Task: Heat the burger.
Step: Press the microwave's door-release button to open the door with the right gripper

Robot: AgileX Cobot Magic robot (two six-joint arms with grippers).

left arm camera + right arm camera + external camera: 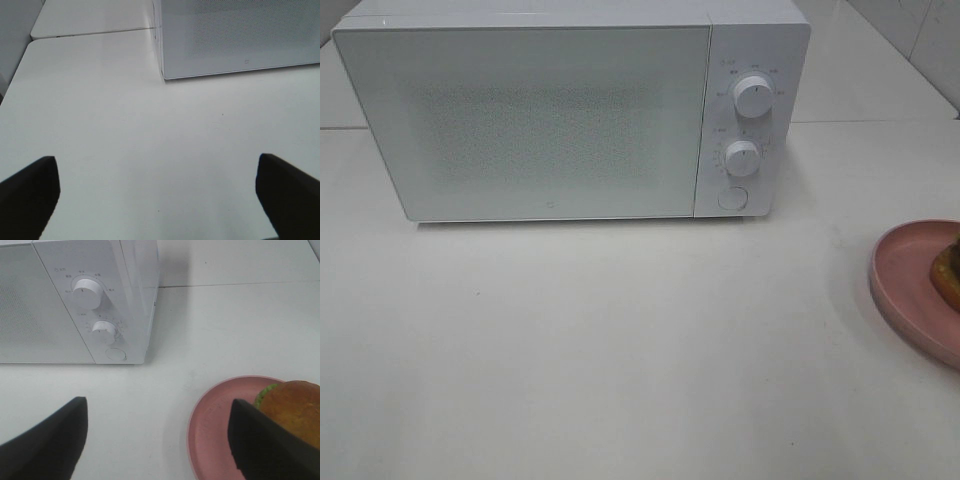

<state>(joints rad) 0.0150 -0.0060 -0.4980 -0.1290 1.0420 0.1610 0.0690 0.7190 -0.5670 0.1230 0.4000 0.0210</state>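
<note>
My left pincer [157, 190] stands spread wide. Its two dark fingers [30, 197] are far apart, with only bare tabletop between them. My right pincer [160, 440] is spread less wide and grips nothing. One of its dark fingers [267, 447] hides part of the plate's rim and the near edge of the burger in my right wrist view. I cannot tell whether that finger touches either of them. Neither pincer shows in the high view.

The fist-sized burger with a glossy golden-brown bun [295, 407] sits on a round pink plate [210, 435], and a bit of green lettuce peeks out under the bun. From the high camera the plate lies at about 3 to 4 o'clock on the smooth white table [620, 350], cut off by the frame edge. Only a sliver of the burger shows there.

The boxy white microwave oven [550, 120] stands at 12 o'clock on the table, well apart from the plate, with its speckled door shut. Its control panel faces the plate's side. A large round white knob [753, 96] sits above a smaller white knob [743, 158], and a round white button [732, 198] sits at 6 o'clock from both.
</note>
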